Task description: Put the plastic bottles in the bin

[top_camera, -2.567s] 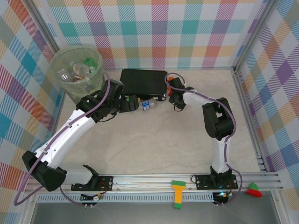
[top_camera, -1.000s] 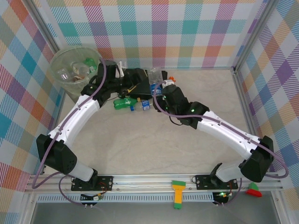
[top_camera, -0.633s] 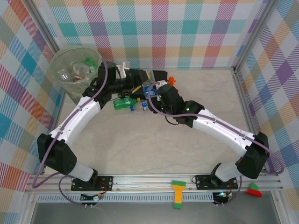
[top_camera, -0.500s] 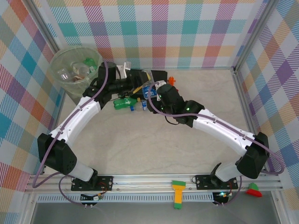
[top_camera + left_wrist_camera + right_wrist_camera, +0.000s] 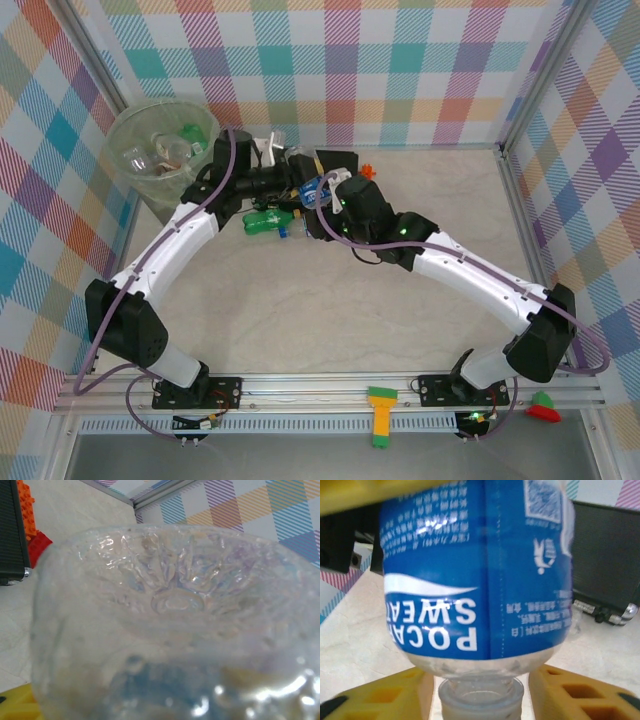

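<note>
Grip closed left side only. R gripper (image 5: 322, 192): opening around blue-label bottle (image 5: 475, 575), cap twd wrist cam, just near of black case (image 5: 605, 555). L gripper (image 5: 272, 158): clamped on clear bottle (image 5: 170, 620), right of bin (image 5: 160, 195). Also green bottle (image 5: 262, 221) flat on table (image 5: 300, 320), betw. arms.

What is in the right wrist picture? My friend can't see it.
A clear bottle with a blue POCARI SWEAT label hangs upside down, very close, its neck pointing down between the yellow fingers of the right tool. A black case lies behind it on the pale table.
</note>
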Action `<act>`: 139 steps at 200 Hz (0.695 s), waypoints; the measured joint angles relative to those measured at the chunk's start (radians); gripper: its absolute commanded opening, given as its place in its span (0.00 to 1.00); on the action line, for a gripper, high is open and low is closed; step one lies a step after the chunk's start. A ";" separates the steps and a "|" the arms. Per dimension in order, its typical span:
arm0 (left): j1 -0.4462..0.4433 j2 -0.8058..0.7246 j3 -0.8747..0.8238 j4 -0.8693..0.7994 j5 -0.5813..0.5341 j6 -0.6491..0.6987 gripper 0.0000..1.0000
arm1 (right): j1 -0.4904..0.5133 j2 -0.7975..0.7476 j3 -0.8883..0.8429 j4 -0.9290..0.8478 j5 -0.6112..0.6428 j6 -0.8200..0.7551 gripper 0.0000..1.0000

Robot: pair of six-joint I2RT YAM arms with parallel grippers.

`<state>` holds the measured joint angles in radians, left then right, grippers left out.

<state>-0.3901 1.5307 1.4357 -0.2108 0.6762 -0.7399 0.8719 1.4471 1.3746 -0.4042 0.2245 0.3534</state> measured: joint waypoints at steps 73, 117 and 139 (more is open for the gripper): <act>0.011 -0.002 0.097 -0.119 -0.064 0.061 0.59 | 0.000 -0.031 -0.002 0.008 0.050 -0.004 0.99; 0.111 -0.010 0.153 -0.214 -0.122 0.082 0.59 | -0.012 -0.061 -0.001 0.024 0.063 -0.031 0.99; 0.176 -0.010 0.200 -0.267 -0.161 0.101 0.59 | -0.028 -0.068 0.004 0.031 0.053 -0.049 0.99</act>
<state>-0.2142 1.5208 1.6356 -0.4774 0.5156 -0.6384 0.8436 1.3788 1.3785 -0.3737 0.2779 0.3042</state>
